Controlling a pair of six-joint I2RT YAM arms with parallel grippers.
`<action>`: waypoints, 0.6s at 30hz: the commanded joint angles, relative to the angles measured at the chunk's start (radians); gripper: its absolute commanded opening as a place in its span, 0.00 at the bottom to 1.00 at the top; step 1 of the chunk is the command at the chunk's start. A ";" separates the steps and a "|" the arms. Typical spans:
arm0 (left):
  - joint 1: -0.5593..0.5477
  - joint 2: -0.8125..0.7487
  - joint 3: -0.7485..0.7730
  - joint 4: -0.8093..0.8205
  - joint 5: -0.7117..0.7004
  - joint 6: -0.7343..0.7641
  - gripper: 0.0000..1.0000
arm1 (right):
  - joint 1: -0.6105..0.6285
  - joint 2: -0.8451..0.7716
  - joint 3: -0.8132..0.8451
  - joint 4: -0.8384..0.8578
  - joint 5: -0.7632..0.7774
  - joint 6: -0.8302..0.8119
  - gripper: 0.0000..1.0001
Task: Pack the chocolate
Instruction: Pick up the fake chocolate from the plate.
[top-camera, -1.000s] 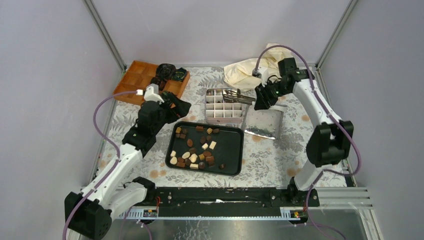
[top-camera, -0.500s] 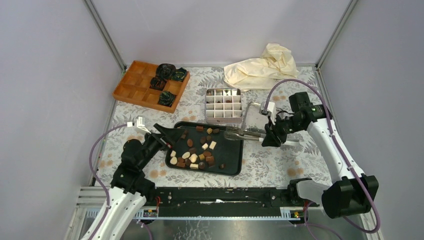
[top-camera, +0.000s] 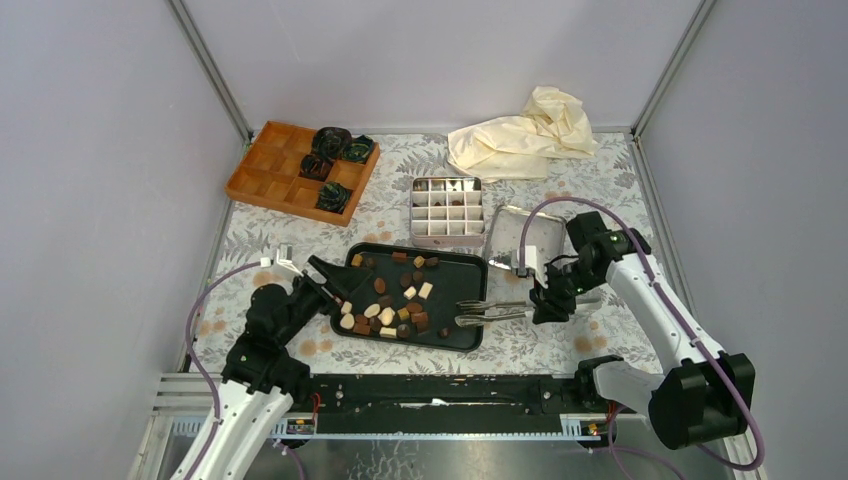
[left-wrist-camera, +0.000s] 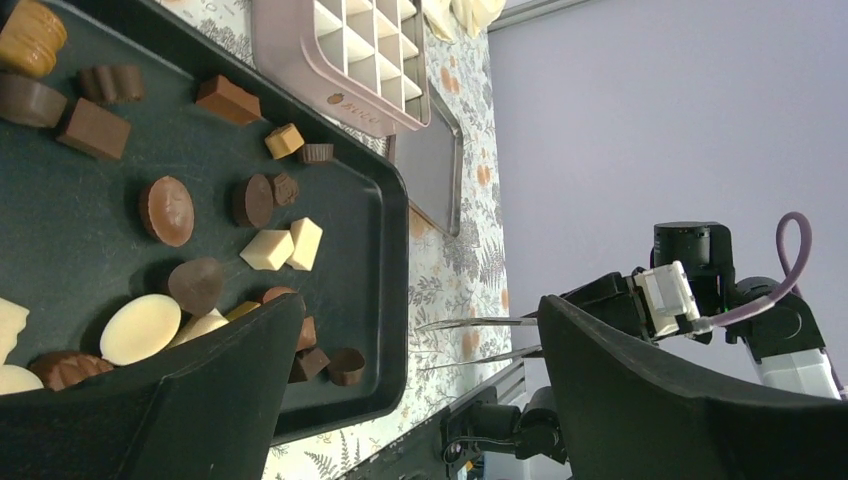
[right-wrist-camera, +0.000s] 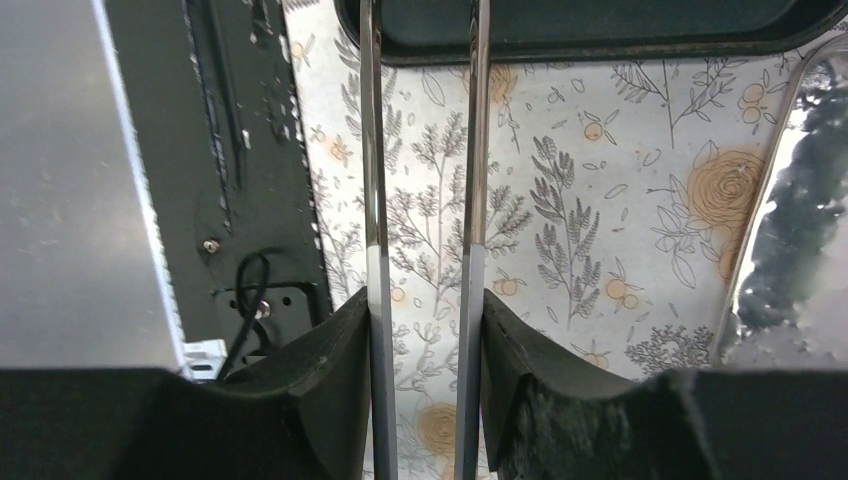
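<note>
Nearest, two arms reach over the counter (top-camera: 390, 190). The left hand (top-camera: 335, 278) hangs at the left end of the one black tray (top-camera: 462, 275), its fingers spread wide and holding nothing. The right hand (top-camera: 545, 300) pinches one pair of metal tongs (top-camera: 492, 308), whose tips lie over the tray's near right corner.

The chocolate (top-camera: 387, 315) lies loose on the tray. I make it about two dozen pieces, dark, light brown and cream, though from above they are too small to count surely.

The left wrist view shows their shapes close up (left-wrist-camera: 168, 210): rounds, ovals and squares. It also shows the two tong arms (left-wrist-camera: 480, 340) standing apart. The right wrist view shows what the others do not: the right hand (right-wrist-camera: 425, 330) squeezes both arms (right-wrist-camera: 372, 150) between its fingers, and the tips run out of its frame.

Beyond the tray sits one gridded box (top-camera: 447, 210), with brown bits in perhaps two cells. One shiny lid (top-camera: 530, 235) lies just beside it, crossed by the right arm's cable.

Farthest are one wooden tray (top-camera: 262, 175) holding four crumpled dark cups (top-camera: 333, 197), and one cream cloth (top-camera: 520, 135).
</note>
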 joint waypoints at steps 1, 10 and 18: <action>0.006 0.024 -0.013 0.040 0.046 -0.047 0.94 | 0.028 -0.009 -0.017 0.067 0.047 -0.096 0.45; 0.006 0.120 -0.045 0.194 0.075 -0.073 0.94 | 0.127 0.024 -0.081 0.250 0.110 -0.092 0.49; 0.006 0.242 -0.022 0.309 0.099 -0.051 0.94 | 0.187 0.061 -0.074 0.261 0.113 -0.104 0.49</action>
